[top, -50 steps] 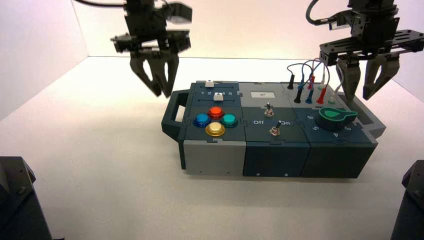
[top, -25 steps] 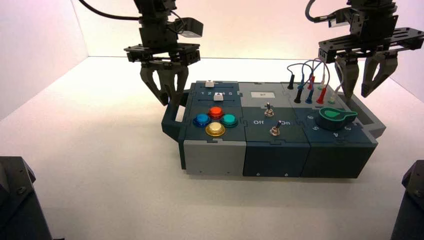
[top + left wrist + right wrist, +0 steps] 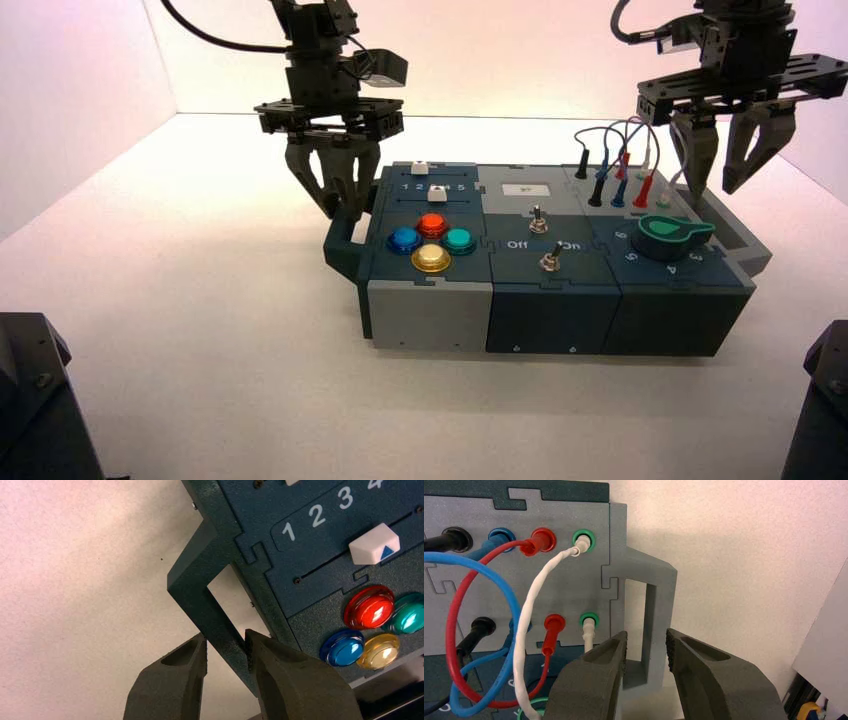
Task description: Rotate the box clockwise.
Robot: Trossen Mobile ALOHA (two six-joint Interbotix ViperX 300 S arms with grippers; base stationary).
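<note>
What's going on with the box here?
The left claw is at the dark handle on the box's left end, its open fingers on either side of the handle bar. The right claw is open too, over the grey handle on the right end. Neither has closed on its handle. The box lies on the table, wires plugged in toward its right end. It looks like both arms are lining up to turn it.

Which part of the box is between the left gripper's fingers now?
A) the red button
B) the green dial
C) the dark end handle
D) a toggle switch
C: the left wrist view shows the dark end handle running between the open fingers of the left gripper.
</note>
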